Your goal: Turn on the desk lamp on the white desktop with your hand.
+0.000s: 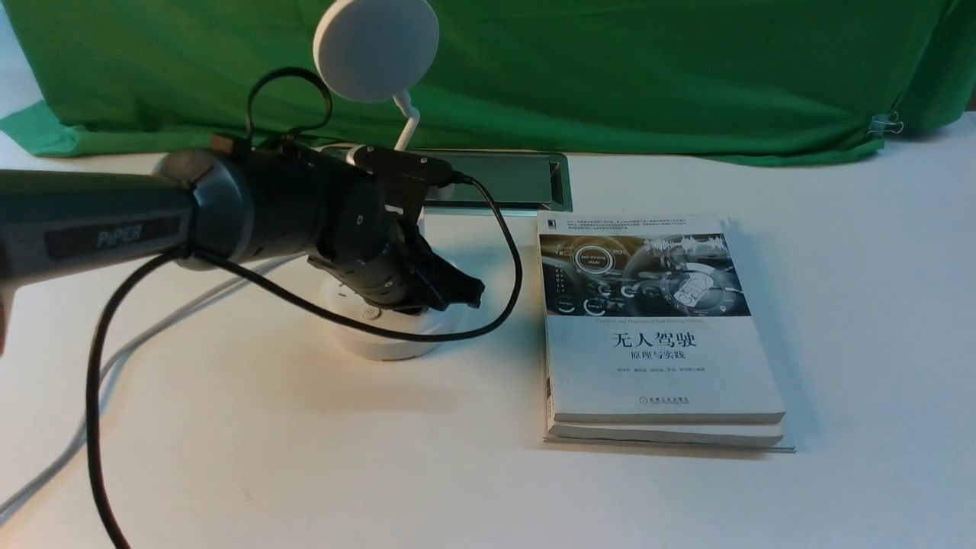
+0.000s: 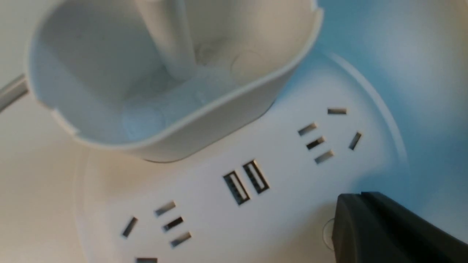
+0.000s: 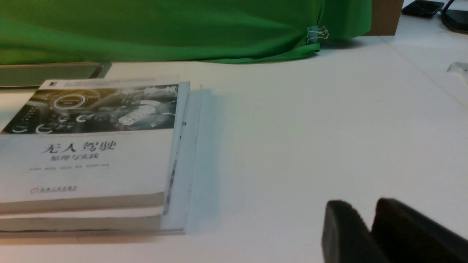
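Your white desk lamp [image 1: 376, 49], a round flat disc head on a thin bendy neck, stands on the left half of the large plain white desktop [image 1: 229, 473], just in front of the left end of the rectangular silver-framed cable slot [image 1: 562, 200]. Its round white base [image 2: 292, 175] carries two USB ports side by side between two groups of socket slots. A small white cup holder [image 2: 204, 128] sits on the base behind them, and the lamp's stem rises from inside that cup. Your left gripper [image 1: 463, 293] hangs low over the right front part of the base, its dark pointed fingers [image 2: 387, 230] pressed together. The tip lies just beside a faint round button outline, and you cannot tell whether it touches. A looping black cable [image 1: 512, 259] swings from the wrist past the base, and a pale cord [image 1: 114, 358] trails from the lamp across the desktop to the left. To the right of the lamp, apart from its base, a stack of two white-covered paperback books [image 1: 656, 358] lies flat. Your right gripper [image 3: 367, 212] sits low over bare desktop to the right of the books, its black fingers partly open. A wrinkled green cloth [image 1: 610, 69] hangs along the back edge, pinched by a small metal binder clip [image 1: 884, 124] near its right end.
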